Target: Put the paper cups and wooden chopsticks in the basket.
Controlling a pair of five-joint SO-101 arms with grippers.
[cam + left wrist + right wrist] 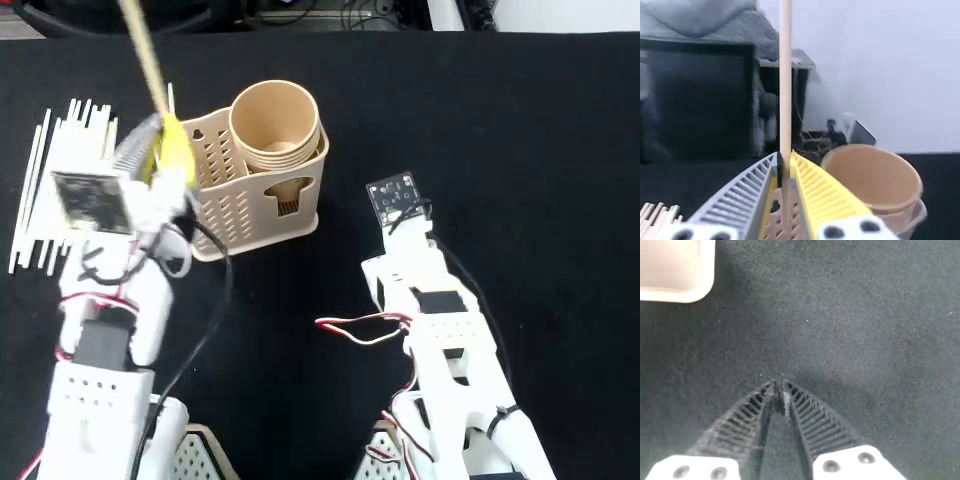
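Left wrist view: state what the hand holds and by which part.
The left hand is shut on one pale wooden chopstick, gripped low on its shaft; most of its length rises beyond the hand.

Paper cups [275,125]: tan, stacked, upright in beige basket [235,205].
Wooden chopstick [145,55]: one, upright, clamped in my left gripper [784,161].
Other chopsticks [32,200]: pale pile, flat on table.

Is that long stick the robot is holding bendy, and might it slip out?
Probably stiff: the chopstick stands straight above the left gripper without sagging. It looks thin and wooden, so likely light. Pinched at one narrow spot, it might swivel or slip a little.
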